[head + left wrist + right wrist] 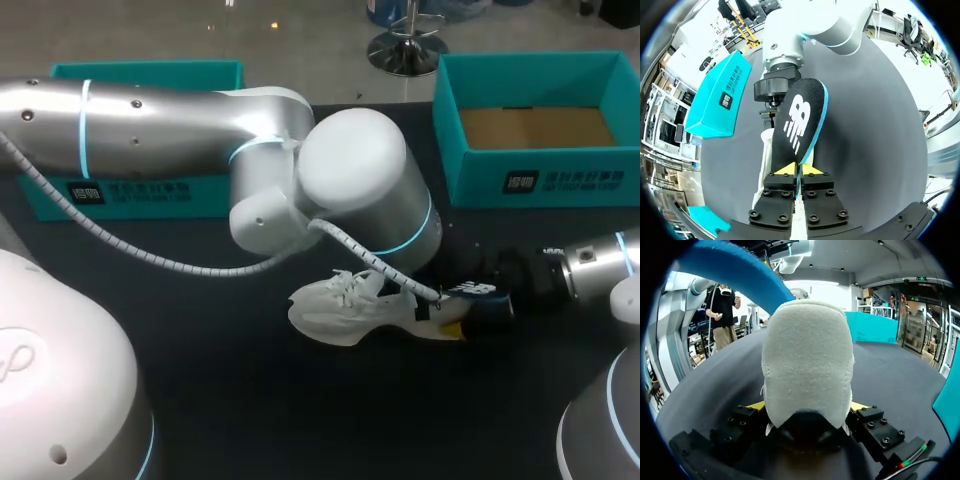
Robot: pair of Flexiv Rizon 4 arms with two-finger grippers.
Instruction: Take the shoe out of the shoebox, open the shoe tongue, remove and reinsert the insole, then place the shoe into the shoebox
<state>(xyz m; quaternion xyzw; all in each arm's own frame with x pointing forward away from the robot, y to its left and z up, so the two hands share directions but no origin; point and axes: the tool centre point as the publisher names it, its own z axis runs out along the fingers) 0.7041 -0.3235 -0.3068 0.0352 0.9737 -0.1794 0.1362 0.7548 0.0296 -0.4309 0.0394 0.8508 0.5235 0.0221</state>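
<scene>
Left arm [180, 120]: in from left, wrist past middle | left hand [799, 170]: tips nearly together, pinching insole [800, 120] | right arm [590, 262]: low, level | right hand [808, 405]: fingers spread, clamping shoe [807, 360] heel

A white shoe [340, 305] is set on the bench [300, 400], a black, blue-edged insole [801, 117] held over it; the teal shoebox [520, 180] is left open.
</scene>
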